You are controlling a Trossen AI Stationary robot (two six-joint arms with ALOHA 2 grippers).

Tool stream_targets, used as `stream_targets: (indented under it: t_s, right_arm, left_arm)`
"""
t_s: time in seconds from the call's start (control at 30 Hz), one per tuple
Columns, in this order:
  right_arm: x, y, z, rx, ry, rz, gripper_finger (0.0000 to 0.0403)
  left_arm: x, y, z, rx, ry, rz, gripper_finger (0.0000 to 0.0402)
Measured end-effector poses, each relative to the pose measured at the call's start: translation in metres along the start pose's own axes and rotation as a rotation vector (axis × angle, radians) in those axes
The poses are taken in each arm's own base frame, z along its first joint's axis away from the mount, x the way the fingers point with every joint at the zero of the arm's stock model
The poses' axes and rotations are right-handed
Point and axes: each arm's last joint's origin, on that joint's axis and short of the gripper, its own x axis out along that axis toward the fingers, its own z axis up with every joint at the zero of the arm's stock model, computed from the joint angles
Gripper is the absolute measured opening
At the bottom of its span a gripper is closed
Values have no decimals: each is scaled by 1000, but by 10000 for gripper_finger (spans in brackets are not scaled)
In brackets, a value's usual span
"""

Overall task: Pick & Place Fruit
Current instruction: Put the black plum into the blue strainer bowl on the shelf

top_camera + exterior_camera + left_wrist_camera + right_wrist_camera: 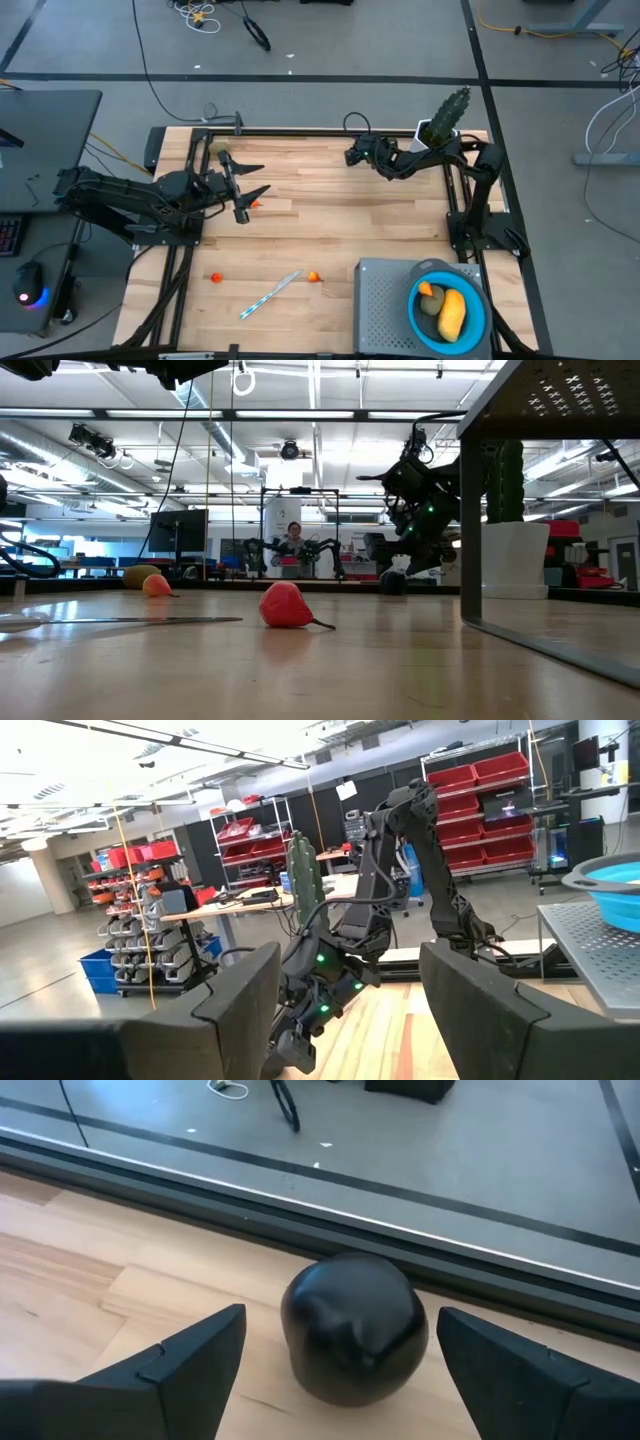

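The black ball rests on the wood near the table's far edge. My right gripper is open, low over the table, with one finger on each side of the ball and a gap on both. In the high view my right gripper covers the ball. The yellow oblong and the olive-brown oval lie in the blue bowl. Tiny orange-red pieces lie on the table. My left gripper is open at the table's left, level, holding nothing.
The bowl stands on a grey perforated stand at the near right corner. A green cactus in a white pot stands behind my right arm at the far right. A thin white-and-blue stick lies near the front edge. A person shows far off in the room.
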Motion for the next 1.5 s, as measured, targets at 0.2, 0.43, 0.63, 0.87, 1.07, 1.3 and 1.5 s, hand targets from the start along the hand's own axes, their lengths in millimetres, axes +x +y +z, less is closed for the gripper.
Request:
stream_targets:
  t_s: [0.2, 0.43, 0.63, 0.87, 1.07, 1.3, 1.5]
  right_arm:
    - [2, -4, 2, 22, 1, -7, 340]
    - [6, -6, 6, 29, 10, 72, 340]
    - [8, -9, 7, 34, 30, 98, 340]
    - [10, -11, 8, 43, 41, 122, 340]
    - [11, -10, 10, 36, 62, 114, 339]
    - [11, -13, 7, 21, 82, 73, 316]
    - [11, -13, 7, 29, 84, 71, 286]
  left_arm:
    - [0, 0, 0, 0, 0, 0, 248]
    - [0, 0, 0, 0, 0, 0, 248]
    - [0, 0, 0, 0, -1, 0, 248]
    - [0, 0, 0, 2, 0, 0, 248]
    - [0, 0, 0, 2, -1, 0, 248]
    - [0, 0, 0, 3, -1, 0, 248]
    - [0, 0, 0, 3, -1, 0, 248]
